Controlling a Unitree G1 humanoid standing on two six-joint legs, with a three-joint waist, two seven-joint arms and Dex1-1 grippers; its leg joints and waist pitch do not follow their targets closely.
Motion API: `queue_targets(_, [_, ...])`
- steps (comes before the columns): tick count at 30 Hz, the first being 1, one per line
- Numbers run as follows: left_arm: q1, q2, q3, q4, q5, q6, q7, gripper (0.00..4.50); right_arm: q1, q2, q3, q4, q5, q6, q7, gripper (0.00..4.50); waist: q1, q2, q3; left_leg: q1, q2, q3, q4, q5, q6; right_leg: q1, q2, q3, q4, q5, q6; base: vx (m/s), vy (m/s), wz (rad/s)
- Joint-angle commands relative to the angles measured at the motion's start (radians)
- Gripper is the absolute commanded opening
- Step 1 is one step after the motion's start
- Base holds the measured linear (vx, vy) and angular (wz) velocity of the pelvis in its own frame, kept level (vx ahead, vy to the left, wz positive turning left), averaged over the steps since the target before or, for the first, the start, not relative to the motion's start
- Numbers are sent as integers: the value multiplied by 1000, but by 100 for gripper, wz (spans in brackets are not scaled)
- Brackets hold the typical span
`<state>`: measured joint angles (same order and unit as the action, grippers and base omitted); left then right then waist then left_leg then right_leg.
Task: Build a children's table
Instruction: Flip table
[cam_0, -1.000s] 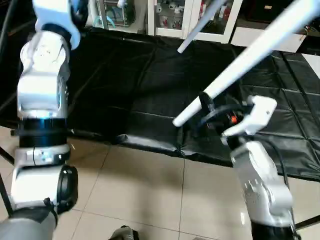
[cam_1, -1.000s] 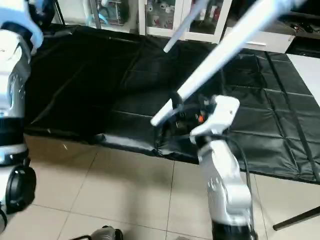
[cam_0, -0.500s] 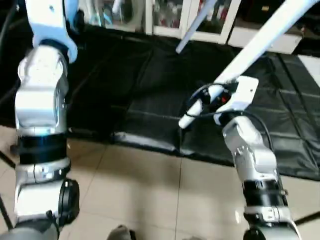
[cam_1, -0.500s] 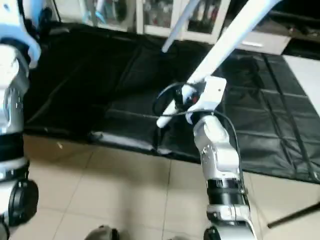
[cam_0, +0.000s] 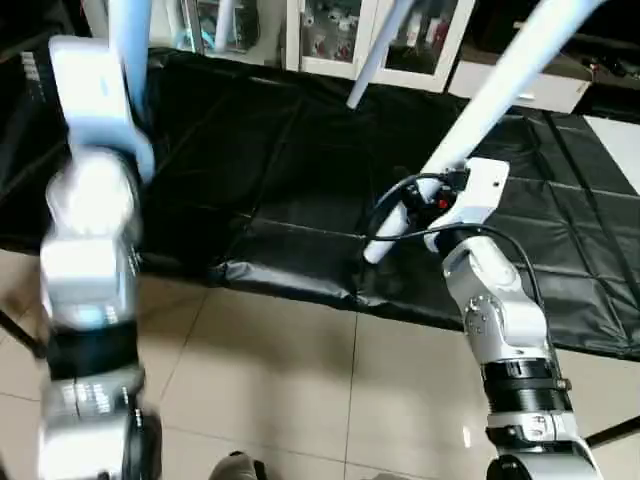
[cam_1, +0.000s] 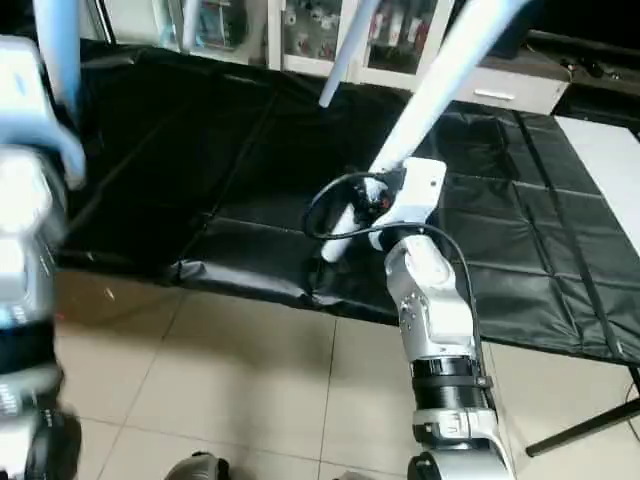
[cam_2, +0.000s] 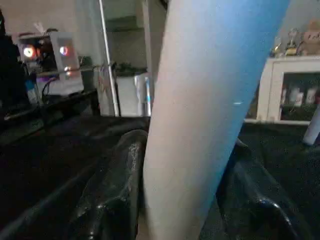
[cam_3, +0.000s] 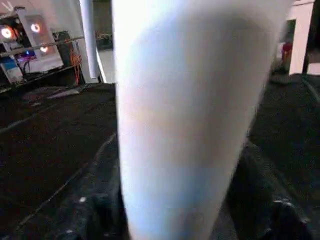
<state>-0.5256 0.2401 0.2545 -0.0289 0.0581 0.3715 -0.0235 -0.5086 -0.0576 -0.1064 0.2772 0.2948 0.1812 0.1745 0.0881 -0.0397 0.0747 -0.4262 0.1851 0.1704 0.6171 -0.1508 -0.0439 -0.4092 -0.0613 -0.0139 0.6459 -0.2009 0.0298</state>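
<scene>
Four white tube legs of the children's table slant down from above; its top is out of view. My right gripper (cam_0: 397, 215) is closed around the long right leg (cam_0: 500, 90) just above its free end, and the right wrist view has that leg (cam_3: 185, 125) tight between the black fingers (cam_3: 97, 212). At the left, my raised left arm (cam_0: 90, 220) stands at another leg (cam_0: 128, 40). My left gripper (cam_2: 185, 210) grips this leg (cam_2: 205, 110) between its two fingers (cam_2: 112, 200). Two more legs hang free at the back.
The black-draped work table (cam_0: 270, 150) stretches across behind the legs, its front edge near my right gripper. Tiled floor (cam_0: 300, 380) lies below. White glass-fronted cabinets (cam_0: 330, 25) stand behind. A dark stand leg (cam_1: 590, 435) crosses the floor at the right.
My right gripper moved to the right leg near its end and its fingers closed in around it. The left arm shifted downward with its leg. The camera also moved.
</scene>
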Motion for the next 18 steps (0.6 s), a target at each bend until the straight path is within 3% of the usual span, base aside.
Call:
queue_targets(1, [-7, -8, -9, -8, 9, -57, 31, 182, 2, -13, 4, 6, -17, -18, 0, 220, -8, 9, -91, 48, 32, -3, -71, -170, -29, 32, -50, 21, -69, -31, -169, 0, 0, 0])
queue_targets(6, [40, -15, -52, 97, 16, -137, 10, 167, -6, -12, 3, 13, -25, -24, -2, 186, -10, 0, -87, 52, 33, -4, -78, -242, -57, 26, -52, 23, -78, -113, -143, 0, 0, 0])
queue_targets(8, [37, -23, -69, 159, 23, -175, 13, 162, -11, -9, 4, 27, -33, -30, -3, 164, -9, 3, -87, 59, 35, -5, -80, -271, -71, 18, -52, 23, -81, -134, -134, 0, 0, 0])
queue_targets(9, [28, -24, -81, 204, 31, -194, 15, 161, -14, -7, 6, 37, -39, -35, -5, 160, -11, -3, -87, 59, 36, -5, -80, -277, -73, 17, -51, 23, -82, -132, -133, 0, 0, 0])
queue_targets(14, [-36, -16, -103, 432, 64, -309, 33, 159, -30, 2, 12, 62, -66, -51, -34, 152, -12, -4, -89, 68, 33, -8, -84, -332, -95, 12, -51, 23, -87, -140, -119, 0, 0, 0])
queue_targets(18, [-125, 6, -112, 632, 82, -374, 42, 159, -29, 14, 19, 31, -94, -51, -75, 152, -12, -3, -90, 66, 34, -11, -88, -344, -106, 16, -56, 23, -86, -157, -116, 0, 0, 0])
